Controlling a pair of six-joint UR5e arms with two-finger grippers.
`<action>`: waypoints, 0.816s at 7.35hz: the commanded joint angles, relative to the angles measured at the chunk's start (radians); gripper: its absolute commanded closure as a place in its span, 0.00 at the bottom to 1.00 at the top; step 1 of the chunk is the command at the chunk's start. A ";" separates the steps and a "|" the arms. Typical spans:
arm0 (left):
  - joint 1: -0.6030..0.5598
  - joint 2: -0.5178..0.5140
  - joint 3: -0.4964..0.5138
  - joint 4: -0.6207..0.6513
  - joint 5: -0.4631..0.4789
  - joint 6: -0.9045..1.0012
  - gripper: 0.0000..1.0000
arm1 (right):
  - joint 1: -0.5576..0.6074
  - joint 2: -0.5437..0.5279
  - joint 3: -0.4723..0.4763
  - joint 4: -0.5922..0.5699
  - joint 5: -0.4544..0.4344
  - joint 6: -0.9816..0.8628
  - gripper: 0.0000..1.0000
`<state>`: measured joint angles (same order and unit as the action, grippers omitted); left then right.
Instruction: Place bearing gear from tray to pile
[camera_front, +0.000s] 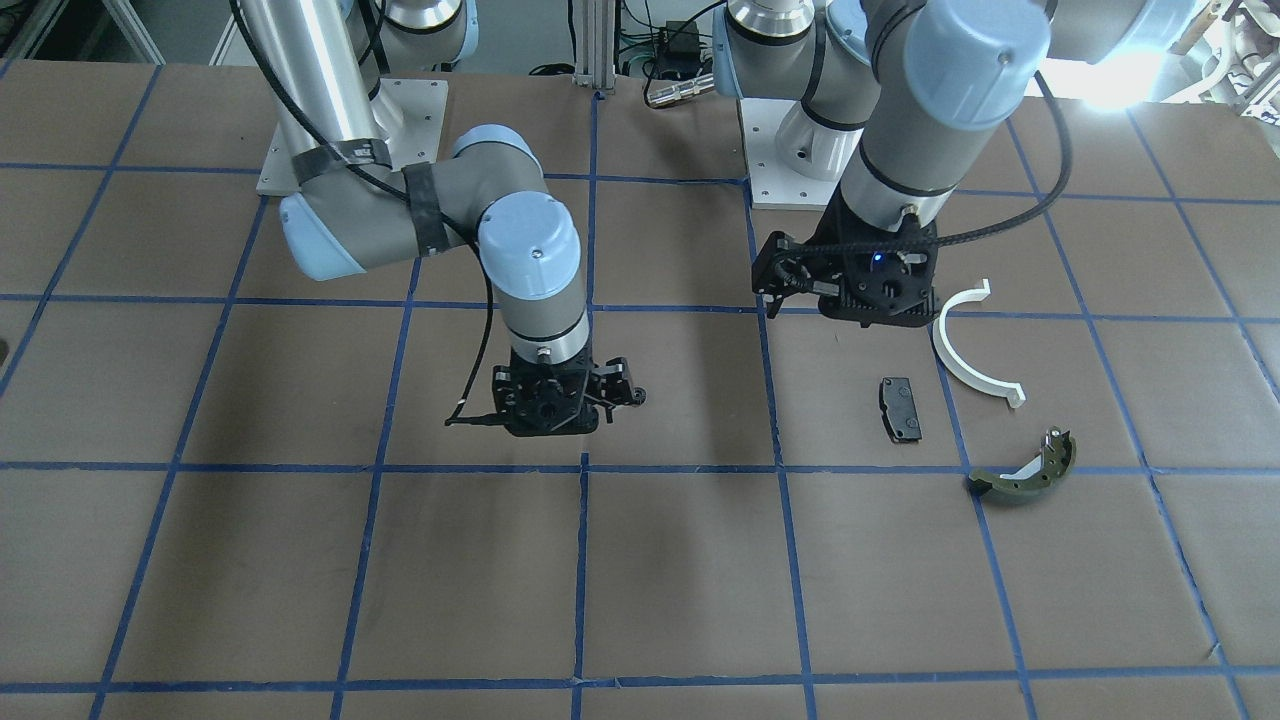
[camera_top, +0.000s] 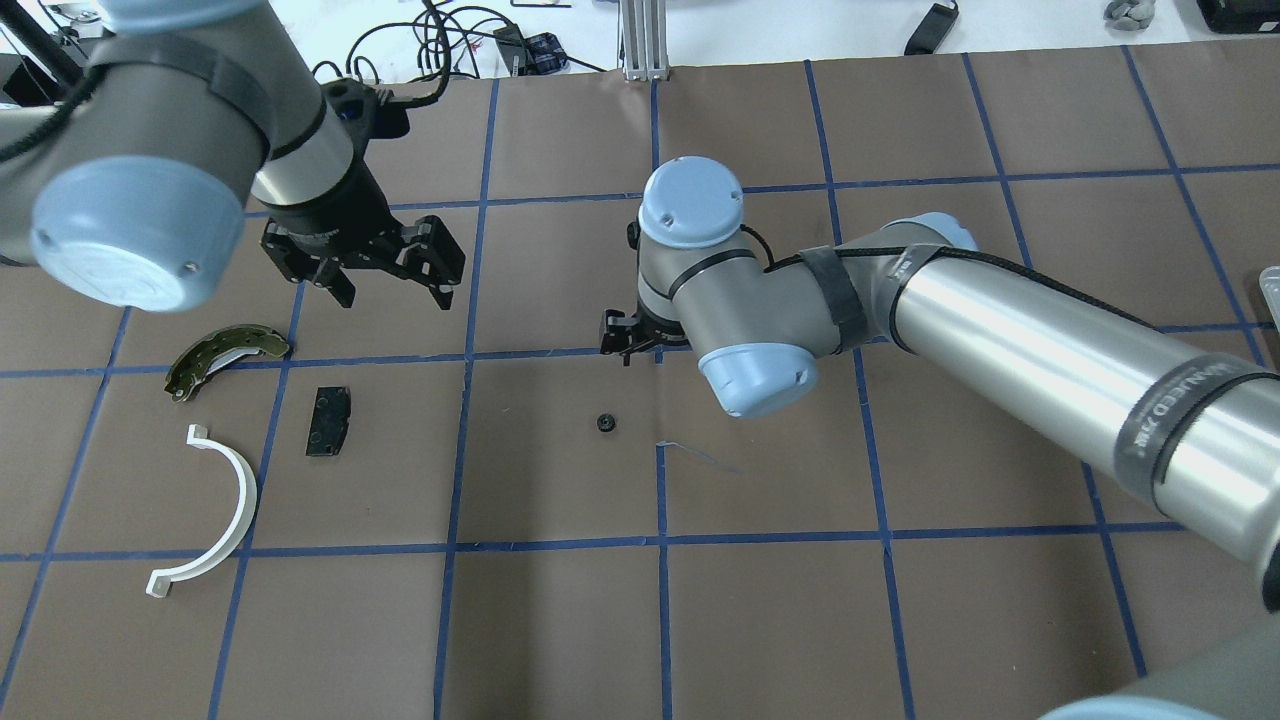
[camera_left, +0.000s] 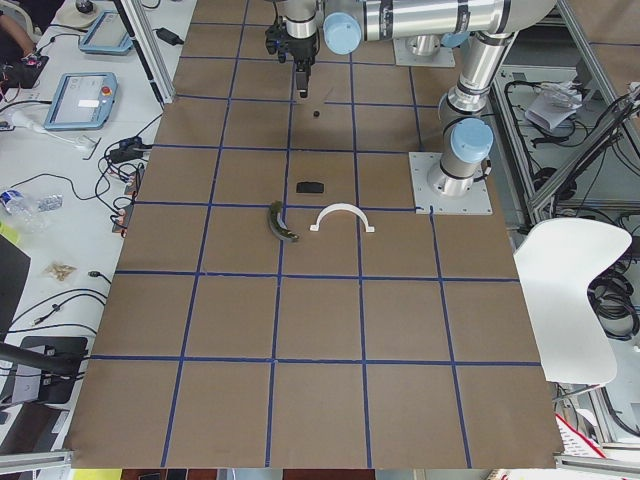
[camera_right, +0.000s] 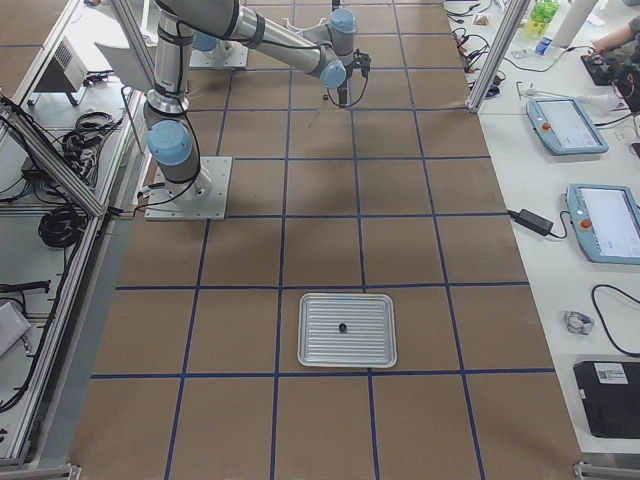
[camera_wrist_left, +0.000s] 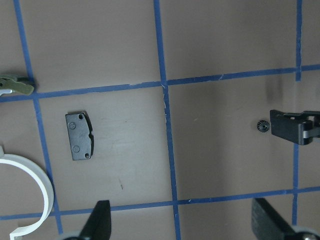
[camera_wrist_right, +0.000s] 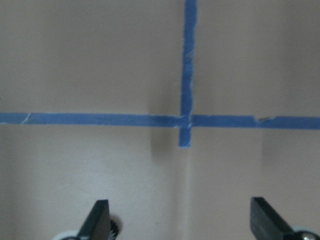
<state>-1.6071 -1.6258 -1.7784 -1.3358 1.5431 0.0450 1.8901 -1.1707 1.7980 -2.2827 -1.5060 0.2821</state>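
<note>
Lying in tray (camera_right: 312, 352): 1 dark part (camera_right: 342, 327)

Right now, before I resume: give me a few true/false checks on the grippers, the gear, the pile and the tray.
1. The right gripper holds the gear. False: it is open, and the gear lies loose on the table.
2. The left gripper is open and empty. True.
3. The gear touches the black pad. False: it lies well apart from it.
4. A small dark part sits in the tray. True.
5. The white half-ring lies on the olive shoe. False: they are apart.
</note>
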 joint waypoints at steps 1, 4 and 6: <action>-0.101 -0.064 -0.157 0.264 -0.002 -0.098 0.00 | -0.171 -0.088 0.001 0.098 0.001 -0.190 0.00; -0.232 -0.172 -0.154 0.358 0.003 -0.269 0.00 | -0.398 -0.197 0.004 0.235 0.000 -0.378 0.00; -0.256 -0.242 -0.156 0.427 0.003 -0.313 0.00 | -0.535 -0.201 0.004 0.281 -0.063 -0.504 0.00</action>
<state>-1.8431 -1.8255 -1.9336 -0.9467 1.5462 -0.2330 1.4467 -1.3652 1.8021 -2.0260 -1.5236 -0.1393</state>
